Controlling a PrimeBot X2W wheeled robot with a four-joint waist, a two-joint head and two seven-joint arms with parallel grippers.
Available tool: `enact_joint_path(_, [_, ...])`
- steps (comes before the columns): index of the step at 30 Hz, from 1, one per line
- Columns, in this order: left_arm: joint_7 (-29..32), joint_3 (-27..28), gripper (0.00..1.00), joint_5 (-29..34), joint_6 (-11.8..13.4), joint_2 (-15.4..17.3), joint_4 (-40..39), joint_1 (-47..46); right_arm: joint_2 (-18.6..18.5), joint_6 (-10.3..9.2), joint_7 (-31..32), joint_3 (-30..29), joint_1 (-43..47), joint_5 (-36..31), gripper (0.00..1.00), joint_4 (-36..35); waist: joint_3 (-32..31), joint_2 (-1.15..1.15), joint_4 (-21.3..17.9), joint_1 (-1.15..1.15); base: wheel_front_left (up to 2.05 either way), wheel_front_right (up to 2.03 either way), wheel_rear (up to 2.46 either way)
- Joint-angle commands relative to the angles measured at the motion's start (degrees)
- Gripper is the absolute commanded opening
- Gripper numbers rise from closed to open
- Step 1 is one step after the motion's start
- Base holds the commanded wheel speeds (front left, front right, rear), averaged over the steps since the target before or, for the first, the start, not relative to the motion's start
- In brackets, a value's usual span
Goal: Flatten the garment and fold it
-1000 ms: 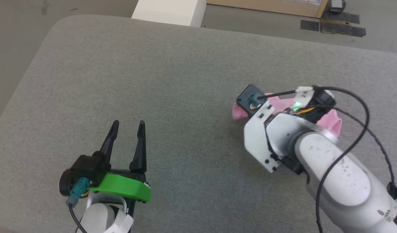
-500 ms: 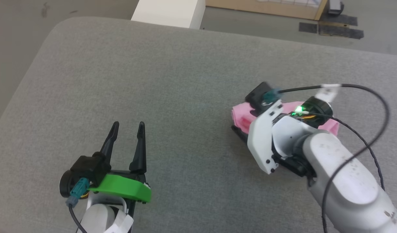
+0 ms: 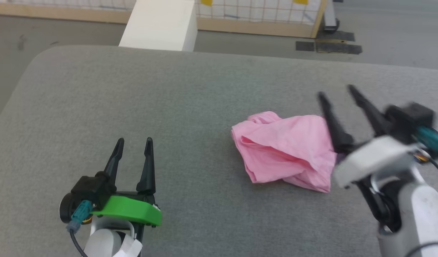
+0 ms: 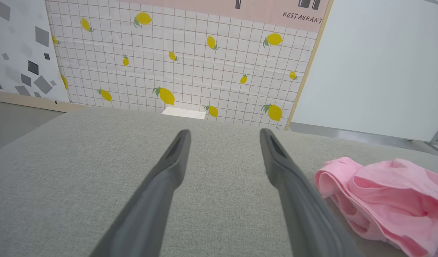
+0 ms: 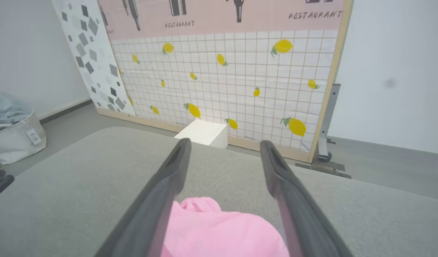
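Pink garment (image 3: 285, 151): one item, soft cloth, lying in a crumpled, loosely doubled heap on the grey padded surface (image 3: 169, 100), right of centre in the head view. Wrinkled all over. A gathered band runs along the end nearest the left arm, seen plainly in the left wrist view (image 4: 390, 192).

Left gripper (image 3: 135, 140): low on the left of the head view, well apart from the cloth. Fingers parted by a moderate gap, nothing between them. Its wrist view (image 4: 225, 131) shows bare grey fabric between the fingers and the cloth off to the side.

Right gripper (image 3: 336, 90): blurred, just beside the right edge of the garment. Fingers spread, holding nothing. One finger crosses the cloth's edge in the head view; contact cannot be told. In its wrist view (image 5: 225, 142) the pink cloth (image 5: 219, 232) sits low between the two fingers.

Surroundings: white box (image 3: 158, 25) beyond the surface's far edge. Lemon-print grid panel (image 5: 233, 71) behind it. Pale basket (image 5: 11, 137) with cloth on the floor.
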Motion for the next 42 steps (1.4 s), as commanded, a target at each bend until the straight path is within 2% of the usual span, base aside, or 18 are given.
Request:
enact_joint_path(1, [-0.3,0.1,1.0,0.3,0.0,-0.1,-0.1,0.8,0.4,-0.08,-2.7,-1.5,1.8,-1.4,1.0,-0.3,-1.3,0.0,-1.5,0.0,0.0,0.0,0.0])
enact_joint_path(9, [-0.3,0.5,1.0,0.3,0.0,-0.1,0.1,2.3,1.5,-0.08,-17.8,-7.7,11.8,-5.4,1.0,2.7,-3.7,0.0,-3.1,0.0,0.0,0.0,0.0])
enact_joint_path(16, [-0.3,0.3,1.0,0.5,-0.1,-0.1,0.4,4.0,1.5,-0.08,-25.6,-8.7,18.3,-7.2,1.0,5.7,-5.6,0.0,-4.2,0.0,0.0,0.0,0.0])
enact_joint_path(23, [-0.3,0.2,1.0,0.6,-0.1,-0.1,0.6,4.8,1.5,-0.08,-27.2,-9.8,20.7,-7.8,1.0,6.1,-6.3,0.0,-5.1,0.0,0.0,0.0,0.0])
enact_joint_path(42, [-0.3,0.1,1.0,0.5,-0.1,-0.1,0.6,4.7,1.5,-0.08,-27.4,-9.7,20.4,-6.3,1.0,6.4,-6.0,0.0,-5.3,0.0,0.0,0.0,0.0])
